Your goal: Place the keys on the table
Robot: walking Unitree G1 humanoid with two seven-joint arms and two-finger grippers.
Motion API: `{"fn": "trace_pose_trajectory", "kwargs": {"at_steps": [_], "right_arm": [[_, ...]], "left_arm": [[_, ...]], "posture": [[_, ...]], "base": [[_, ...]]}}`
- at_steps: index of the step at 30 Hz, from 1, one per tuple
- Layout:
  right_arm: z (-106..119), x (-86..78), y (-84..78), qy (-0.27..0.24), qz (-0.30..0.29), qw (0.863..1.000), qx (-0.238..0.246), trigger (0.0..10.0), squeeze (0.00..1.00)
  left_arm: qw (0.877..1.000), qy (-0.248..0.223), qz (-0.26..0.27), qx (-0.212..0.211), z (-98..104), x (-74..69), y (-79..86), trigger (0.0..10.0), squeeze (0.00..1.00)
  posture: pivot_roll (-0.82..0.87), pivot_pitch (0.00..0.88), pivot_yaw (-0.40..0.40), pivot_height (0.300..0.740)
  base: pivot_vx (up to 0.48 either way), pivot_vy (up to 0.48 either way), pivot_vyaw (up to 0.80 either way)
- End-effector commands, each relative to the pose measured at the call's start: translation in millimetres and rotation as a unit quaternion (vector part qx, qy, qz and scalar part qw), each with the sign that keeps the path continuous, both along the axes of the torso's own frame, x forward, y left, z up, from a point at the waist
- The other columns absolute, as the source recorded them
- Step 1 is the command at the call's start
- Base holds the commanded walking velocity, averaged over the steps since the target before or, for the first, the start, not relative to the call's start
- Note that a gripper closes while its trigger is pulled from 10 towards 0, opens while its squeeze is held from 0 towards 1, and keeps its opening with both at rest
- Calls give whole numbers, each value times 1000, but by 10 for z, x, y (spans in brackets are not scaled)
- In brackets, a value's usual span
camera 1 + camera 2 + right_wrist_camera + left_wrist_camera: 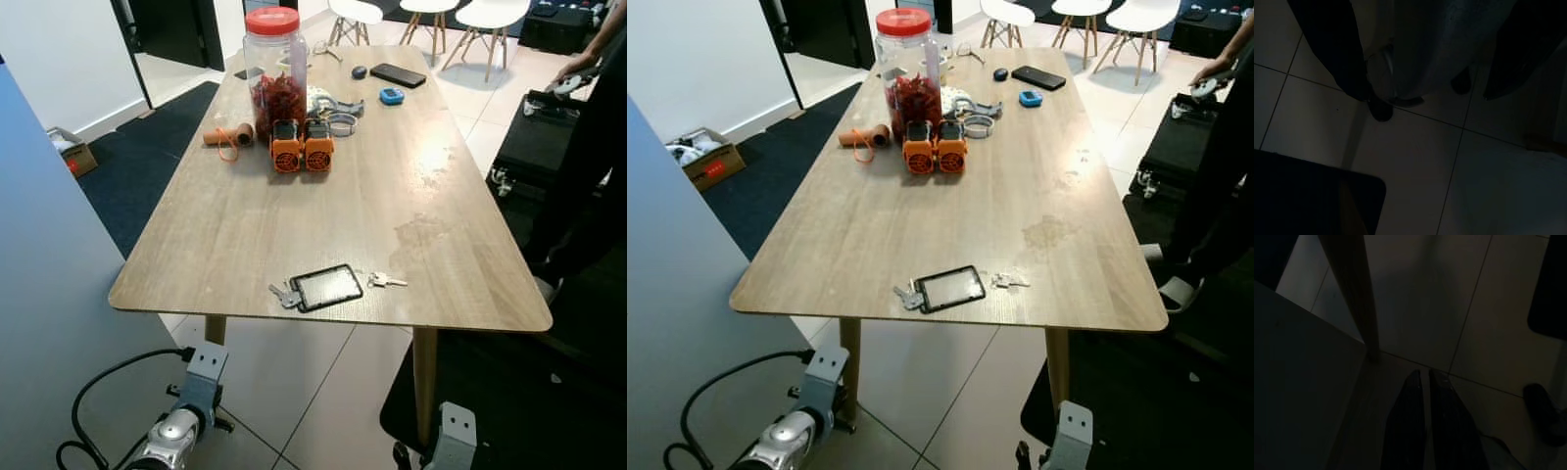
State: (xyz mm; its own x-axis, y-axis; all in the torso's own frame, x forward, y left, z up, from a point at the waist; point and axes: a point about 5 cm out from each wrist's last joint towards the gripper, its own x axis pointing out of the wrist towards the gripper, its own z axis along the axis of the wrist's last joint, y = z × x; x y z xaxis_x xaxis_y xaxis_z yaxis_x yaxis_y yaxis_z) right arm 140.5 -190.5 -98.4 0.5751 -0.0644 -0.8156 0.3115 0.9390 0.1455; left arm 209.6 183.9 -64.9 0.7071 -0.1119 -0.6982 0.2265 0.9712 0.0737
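Note:
The keys lie on the wooden table near its front edge. A small bunch sits at the left end of a flat black tag, and a single silver key lies just right of it. Both silver arms hang below the table's front edge, the left arm and the right arm. In the dark left wrist view my left gripper points down at the tiled floor beside a table leg, its fingers shut with nothing between them.
Further back on the table stand a red-lidded jar, two orange blocks, a phone and small items. A person in dark clothes stands at the right. A grey panel is close on my left. White chairs stand behind.

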Motion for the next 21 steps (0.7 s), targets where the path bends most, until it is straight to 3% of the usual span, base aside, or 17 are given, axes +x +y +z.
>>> {"fn": "trace_pose_trajectory", "kwargs": {"at_steps": [1,11,21], "right_arm": [[-17,-40,-3,10,4,1000,2,10000,0],[-40,-104,8,18,6,1000,4,10000,0],[-46,-121,-2,23,2,1000,-4,10000,0]], "left_arm": [[1000,-4,7,-7,3,-10,29,10000,0],[1000,1,0,-7,-30,-75,11,10000,0],[1000,-9,-9,-9,19,6,11,10000,0]], "posture": [[52,19,9,740],[48,15,14,740],[53,21,31,740]], "base": [[0,0,0],[0,0,0],[0,0,0]]}}
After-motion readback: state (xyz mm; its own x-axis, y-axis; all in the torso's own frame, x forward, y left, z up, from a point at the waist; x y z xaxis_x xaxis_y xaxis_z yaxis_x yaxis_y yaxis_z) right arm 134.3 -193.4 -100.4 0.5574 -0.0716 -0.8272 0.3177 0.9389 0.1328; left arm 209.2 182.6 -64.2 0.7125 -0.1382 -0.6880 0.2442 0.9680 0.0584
